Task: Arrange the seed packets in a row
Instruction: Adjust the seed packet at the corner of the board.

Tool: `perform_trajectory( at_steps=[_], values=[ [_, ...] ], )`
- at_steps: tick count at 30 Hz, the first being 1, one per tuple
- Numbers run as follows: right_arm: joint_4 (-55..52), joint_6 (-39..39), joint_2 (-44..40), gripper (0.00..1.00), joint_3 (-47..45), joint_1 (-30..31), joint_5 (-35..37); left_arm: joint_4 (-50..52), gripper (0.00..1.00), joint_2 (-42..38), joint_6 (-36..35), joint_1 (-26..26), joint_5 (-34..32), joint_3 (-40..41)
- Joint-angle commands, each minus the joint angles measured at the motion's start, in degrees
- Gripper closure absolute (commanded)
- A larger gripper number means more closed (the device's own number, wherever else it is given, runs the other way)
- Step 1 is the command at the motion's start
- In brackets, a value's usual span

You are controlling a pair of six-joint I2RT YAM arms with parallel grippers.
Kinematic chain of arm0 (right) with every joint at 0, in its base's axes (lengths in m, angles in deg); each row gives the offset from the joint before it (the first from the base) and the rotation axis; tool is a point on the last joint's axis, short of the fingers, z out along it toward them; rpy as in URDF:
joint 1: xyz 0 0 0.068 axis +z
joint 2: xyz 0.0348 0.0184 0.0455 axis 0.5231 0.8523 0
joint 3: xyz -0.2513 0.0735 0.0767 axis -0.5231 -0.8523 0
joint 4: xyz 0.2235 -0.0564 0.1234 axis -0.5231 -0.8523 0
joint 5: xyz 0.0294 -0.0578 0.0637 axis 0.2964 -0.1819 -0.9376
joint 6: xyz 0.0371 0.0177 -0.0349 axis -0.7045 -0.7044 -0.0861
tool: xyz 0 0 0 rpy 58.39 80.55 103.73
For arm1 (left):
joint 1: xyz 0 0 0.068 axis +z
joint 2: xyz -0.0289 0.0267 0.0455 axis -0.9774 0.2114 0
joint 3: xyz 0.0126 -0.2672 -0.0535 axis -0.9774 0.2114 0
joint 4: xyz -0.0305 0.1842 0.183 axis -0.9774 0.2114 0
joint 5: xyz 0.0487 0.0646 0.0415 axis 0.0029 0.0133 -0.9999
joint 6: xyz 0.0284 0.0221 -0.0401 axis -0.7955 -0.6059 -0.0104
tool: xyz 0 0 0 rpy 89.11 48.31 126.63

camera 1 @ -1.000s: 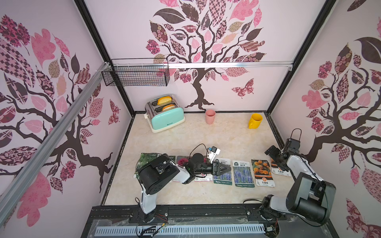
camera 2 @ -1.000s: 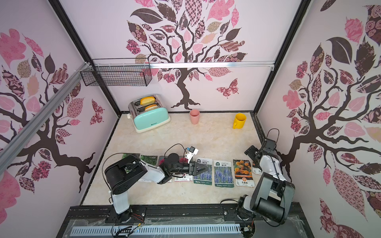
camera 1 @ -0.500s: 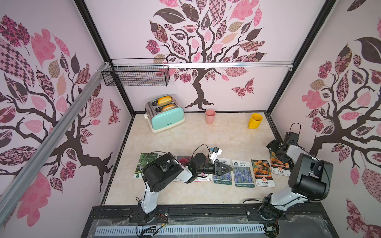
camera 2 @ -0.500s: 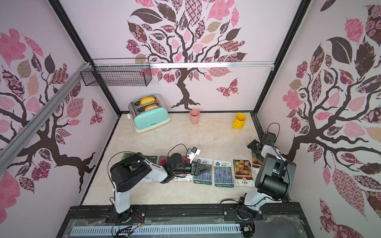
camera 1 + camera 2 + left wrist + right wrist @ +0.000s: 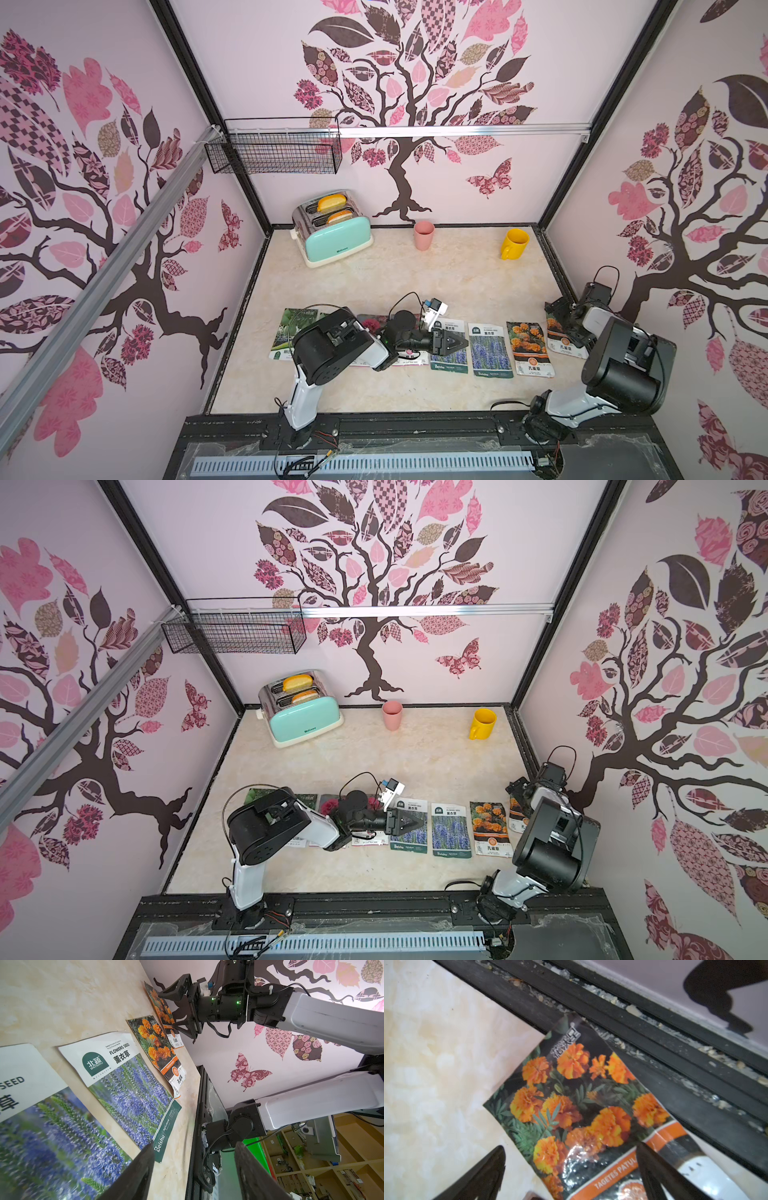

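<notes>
One marigold packet (image 5: 581,1095), last at the row's right end, lies skewed with its far corner on the black rail (image 5: 654,1028), directly under the wide-spread, empty right gripper (image 5: 570,1149), while the half-open, empty left gripper (image 5: 461,344) hovers well apart over a lavender packet (image 5: 451,362).

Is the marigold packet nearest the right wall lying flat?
Not flat: the marigold packet has a corner up on the black rail, and it looks tilted in the left wrist view.
</notes>
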Motion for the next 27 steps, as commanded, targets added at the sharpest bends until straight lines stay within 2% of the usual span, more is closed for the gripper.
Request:
perform_trajectory(
  at_steps=[1,11,17,23,27],
  values=[
    [-3.37,0.73,-3.34,0.01,-1.22,-0.60,1.92,-1.75,0.37,-1.27,-0.48,-0.37,0.45,0.69],
    [-7.91,2.14,-8.89,0.00,-3.42,-0.78,3.08,-2.11,0.37,-1.82,-0.59,-0.61,0.43,1.44],
    [-5.02,1.77,-12.93,0.00,-2.96,-0.78,-3.15,-2.08,0.37,-1.82,-1.02,-0.88,1.20,1.06],
    [1.20,-0.44,-6.31,0.00,2.35,-0.40,-12.32,-1.98,0.37,0.03,-1.20,-0.97,2.29,-0.01],
    [5.96,-2.43,-1.11,0.00,4.99,0.96,-14.06,-2.03,0.37,1.70,-1.35,-1.15,3.27,-1.35]
  ],
)
